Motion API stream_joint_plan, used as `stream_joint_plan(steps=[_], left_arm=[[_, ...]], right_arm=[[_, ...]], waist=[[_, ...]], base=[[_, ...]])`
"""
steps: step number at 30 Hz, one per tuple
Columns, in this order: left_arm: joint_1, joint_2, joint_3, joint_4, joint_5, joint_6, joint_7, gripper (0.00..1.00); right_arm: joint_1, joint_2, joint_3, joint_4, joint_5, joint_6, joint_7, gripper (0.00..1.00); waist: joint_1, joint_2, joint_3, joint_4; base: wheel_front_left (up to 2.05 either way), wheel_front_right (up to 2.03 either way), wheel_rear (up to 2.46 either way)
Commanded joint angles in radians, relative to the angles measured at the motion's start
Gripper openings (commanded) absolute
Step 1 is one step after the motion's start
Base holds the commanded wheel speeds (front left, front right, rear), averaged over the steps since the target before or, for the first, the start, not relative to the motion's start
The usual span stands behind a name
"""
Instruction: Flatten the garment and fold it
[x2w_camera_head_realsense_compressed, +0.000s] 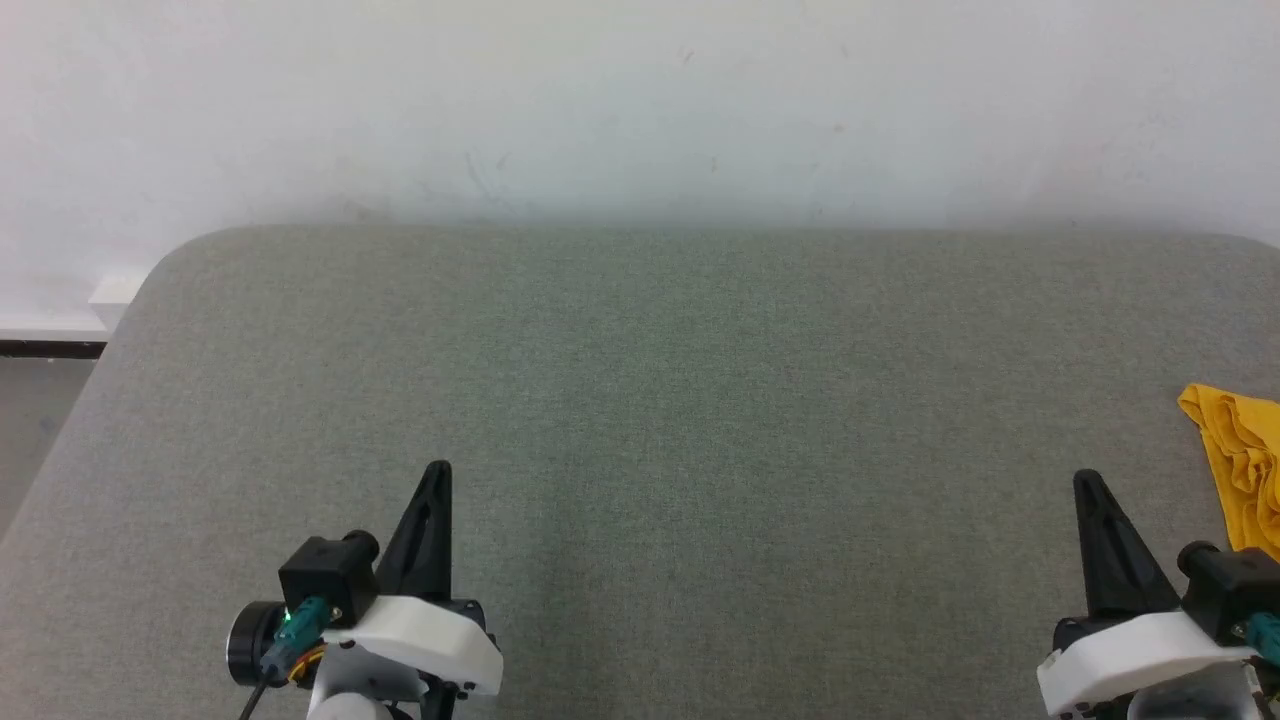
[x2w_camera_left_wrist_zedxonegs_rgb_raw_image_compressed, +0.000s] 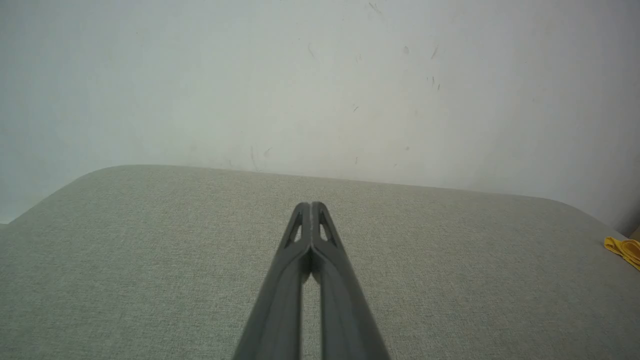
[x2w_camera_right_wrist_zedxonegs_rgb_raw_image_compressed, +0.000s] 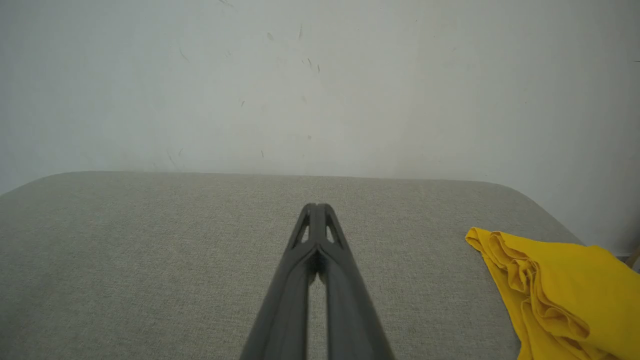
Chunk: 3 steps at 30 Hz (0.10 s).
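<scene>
The garment (x2w_camera_head_realsense_compressed: 1242, 470) is a crumpled mustard-yellow cloth lying at the far right edge of the grey surface, partly cut off by the frame. In the right wrist view the garment (x2w_camera_right_wrist_zedxonegs_rgb_raw_image_compressed: 555, 290) lies bunched to the right of the fingers, apart from them; in the left wrist view a small yellow bit of the garment (x2w_camera_left_wrist_zedxonegs_rgb_raw_image_compressed: 624, 248) peeks in at the far right. My left gripper (x2w_camera_head_realsense_compressed: 437, 470) is at the lower left, shut and empty, tips pressed together (x2w_camera_left_wrist_zedxonegs_rgb_raw_image_compressed: 311, 206). At the lower right, my right gripper (x2w_camera_head_realsense_compressed: 1086, 478) is shut on nothing (x2w_camera_right_wrist_zedxonegs_rgb_raw_image_compressed: 315, 206), just left of the garment.
A grey fabric-covered table (x2w_camera_head_realsense_compressed: 640, 400) with rounded far corners spreads before me. A pale wall (x2w_camera_head_realsense_compressed: 640, 100) rises right behind its far edge. A strip of floor and baseboard (x2w_camera_head_realsense_compressed: 50, 345) shows past the table's left side.
</scene>
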Motion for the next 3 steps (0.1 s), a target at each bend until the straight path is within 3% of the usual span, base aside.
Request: stream_joint_plan(steps=[1,3], left_arm=[[0.011,0.000,0.005,-0.009,0.009,0.007,0.004,0.00],[0.012,-0.001,0.007,-0.013,0.013,0.007,0.008,0.00]], right_arm=[[-0.015,0.001,0.006,-0.007,-0.007,-0.001,0.006,0.00],[-0.016,0.001,0.009,-0.007,-0.008,-0.001,0.009,0.00]], waist=[[0.0000,0.0000,0.000,0.000],[0.0000,0.0000,0.001,-0.001]], base=[[0.00,0.00,0.00],[0.00,0.00,0.00]])
